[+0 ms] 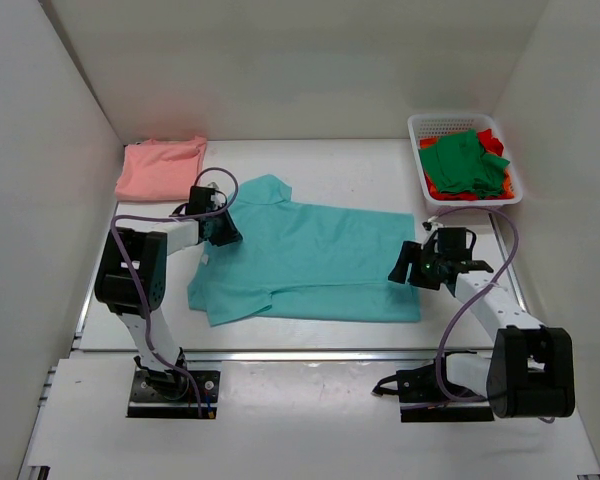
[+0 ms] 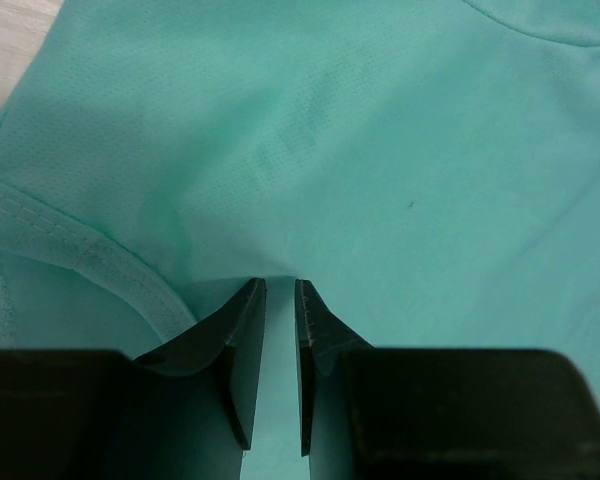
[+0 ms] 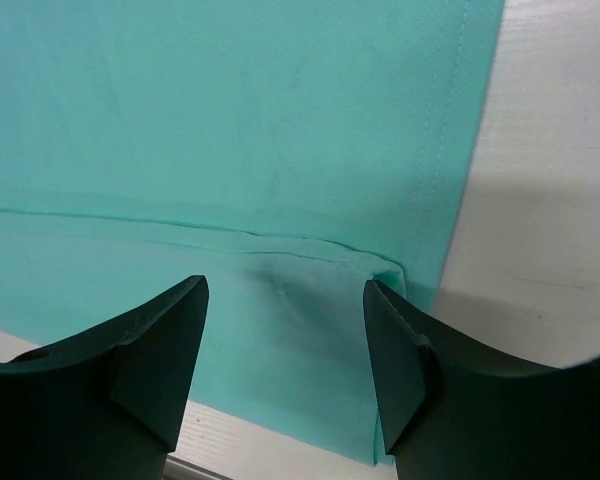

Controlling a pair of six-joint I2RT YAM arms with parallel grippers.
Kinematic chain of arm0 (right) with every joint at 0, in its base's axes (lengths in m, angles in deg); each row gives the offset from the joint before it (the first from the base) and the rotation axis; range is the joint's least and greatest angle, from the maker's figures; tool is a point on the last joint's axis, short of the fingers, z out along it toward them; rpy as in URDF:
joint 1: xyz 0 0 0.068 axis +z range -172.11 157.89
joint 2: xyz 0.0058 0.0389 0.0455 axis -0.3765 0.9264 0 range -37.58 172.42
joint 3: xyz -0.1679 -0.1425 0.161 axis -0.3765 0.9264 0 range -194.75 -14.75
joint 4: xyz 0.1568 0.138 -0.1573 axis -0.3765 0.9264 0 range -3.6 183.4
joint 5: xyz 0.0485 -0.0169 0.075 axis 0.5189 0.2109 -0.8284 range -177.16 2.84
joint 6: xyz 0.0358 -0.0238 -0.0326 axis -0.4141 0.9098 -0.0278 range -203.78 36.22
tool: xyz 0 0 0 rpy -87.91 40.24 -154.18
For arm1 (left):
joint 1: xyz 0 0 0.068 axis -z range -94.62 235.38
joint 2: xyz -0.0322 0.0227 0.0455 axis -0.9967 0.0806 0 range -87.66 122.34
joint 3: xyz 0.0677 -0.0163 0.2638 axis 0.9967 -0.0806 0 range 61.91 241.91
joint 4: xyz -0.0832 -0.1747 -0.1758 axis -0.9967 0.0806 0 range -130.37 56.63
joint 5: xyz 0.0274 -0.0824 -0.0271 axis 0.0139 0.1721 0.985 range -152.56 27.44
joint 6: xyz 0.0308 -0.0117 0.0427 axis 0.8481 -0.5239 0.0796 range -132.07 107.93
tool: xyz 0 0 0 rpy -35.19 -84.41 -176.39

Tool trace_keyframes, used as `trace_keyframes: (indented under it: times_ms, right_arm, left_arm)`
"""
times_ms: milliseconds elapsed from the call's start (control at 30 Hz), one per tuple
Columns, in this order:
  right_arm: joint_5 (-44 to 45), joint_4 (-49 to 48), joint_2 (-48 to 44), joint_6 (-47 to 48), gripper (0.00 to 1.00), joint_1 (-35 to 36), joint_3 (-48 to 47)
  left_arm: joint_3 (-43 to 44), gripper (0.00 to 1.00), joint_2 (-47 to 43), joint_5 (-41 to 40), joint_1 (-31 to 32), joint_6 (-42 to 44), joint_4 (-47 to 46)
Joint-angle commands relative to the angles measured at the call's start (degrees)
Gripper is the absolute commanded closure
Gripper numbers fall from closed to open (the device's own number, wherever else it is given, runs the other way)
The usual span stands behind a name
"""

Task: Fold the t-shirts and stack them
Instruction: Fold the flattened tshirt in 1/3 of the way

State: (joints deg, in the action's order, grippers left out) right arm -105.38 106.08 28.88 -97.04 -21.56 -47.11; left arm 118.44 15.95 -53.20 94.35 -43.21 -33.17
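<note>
The teal shirt (image 1: 320,260) is lying spread out in the middle of the surface (image 1: 360,170), its collar end toward the left arm and its bottom hem toward the right arm, with the near long edge folded over. The left tool (image 2: 280,285) is pressing down at the shoulder near the collar, its jaws almost together and pinching a small pucker of teal cloth. The right tool (image 3: 285,285) is hovering over the folded corner at the hem, its jaws standing wide apart and holding nothing. A folded pink shirt (image 1: 160,168) is sitting in the far left corner. A green shirt (image 1: 465,160) and a red shirt (image 1: 490,135) are lying crumpled in the basket (image 1: 450,118) at the far right.
</note>
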Motion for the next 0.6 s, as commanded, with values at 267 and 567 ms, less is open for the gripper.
trace_keyframes:
  times_ms: [267, 567]
  right_arm:
    - [3.19, -1.84, 2.37, 2.89, 0.40, -0.47, -1.04]
    - [0.82, -2.89, 5.17, 3.41, 0.54, -1.96, -0.95]
  left_arm:
    - [0.16, 0.70, -0.08, -3.39, -1.24, 0.02, 0.80]
    - [-0.54, 0.70, -0.08, -2.42, -1.67, -0.42, 0.27]
